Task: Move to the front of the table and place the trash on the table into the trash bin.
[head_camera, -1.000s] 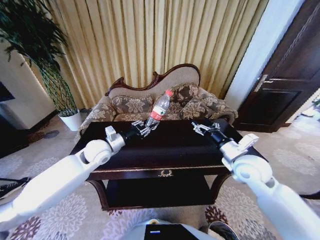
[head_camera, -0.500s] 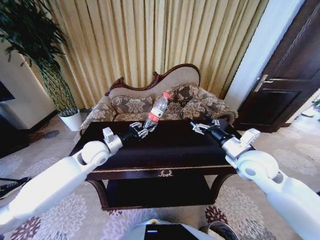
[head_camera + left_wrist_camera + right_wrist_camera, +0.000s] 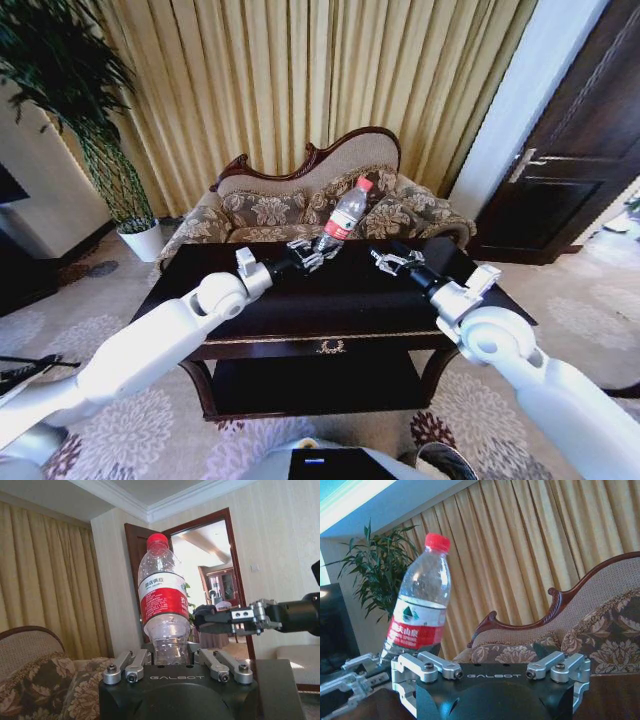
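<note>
I face the table [image 3: 330, 300], a dark glossy top with gold trim and an emblem on its drawer, a sofa [image 3: 300, 205] and curtains [image 3: 300, 80] behind it. My left gripper [image 3: 308, 253] is out over the far middle of the table, its fingers pinched on the base of the bottle [image 3: 343, 220], which leans up and away, clear of the tabletop. My right gripper [image 3: 390, 262] hovers just beside it over the table, fingers spread and holding nothing.

I judge this the carry step: I would keep the pinch firm and low on the bottle, hold it from tipping further, and bring it to the open right gripper to hand it over on the way to the bin, which I cannot place from here.

The bottle has a red cap and a red label with white Chinese characters I cannot read with certainty. Both gripper bodies read "GALBOT".
</note>
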Available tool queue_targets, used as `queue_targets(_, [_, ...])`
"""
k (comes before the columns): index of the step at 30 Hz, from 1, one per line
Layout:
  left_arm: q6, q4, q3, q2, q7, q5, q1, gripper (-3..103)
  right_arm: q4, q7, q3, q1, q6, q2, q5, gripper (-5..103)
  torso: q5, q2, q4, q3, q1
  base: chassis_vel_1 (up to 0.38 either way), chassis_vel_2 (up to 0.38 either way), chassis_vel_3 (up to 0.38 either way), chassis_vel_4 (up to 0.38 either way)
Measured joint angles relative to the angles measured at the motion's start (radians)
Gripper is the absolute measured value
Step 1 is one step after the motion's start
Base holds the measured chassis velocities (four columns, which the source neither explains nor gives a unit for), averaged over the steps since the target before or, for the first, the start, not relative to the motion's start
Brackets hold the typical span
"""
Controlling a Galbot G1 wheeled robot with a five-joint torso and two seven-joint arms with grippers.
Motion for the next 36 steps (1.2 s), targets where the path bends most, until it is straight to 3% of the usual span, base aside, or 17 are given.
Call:
queue_targets(15, [0.004,0.023,0.051,-0.027,0.01,-0.001,-0.038,32,-0.005,0.0,-0.025,0.037,-0.004,0.019,0.006,100,-0.0001,0.0,0.0,0.0,0.0,0.0,0.0,0.0,0.0])
queue_targets(30, [0.009,0.026,0.114,-0.057,-0.024,-0.005,-0.082,30,0.004,0.0,-0.011,0.035,-0.005,0.022,0.001,100,0.0,0.0,-0.0001,0.0,0.0,0.0,0.0,0.0,0.0])
queue_targets(36, [0.01,0.022,0.107,-0.037,-0.017,-0.007,-0.079,30,0.002,-0.001,0.004,0.022,-0.005,0.02,-0.004,100,0.0,0.0,-0.0001,0.0,0.0,0.0,0.0,0.0,0.0])
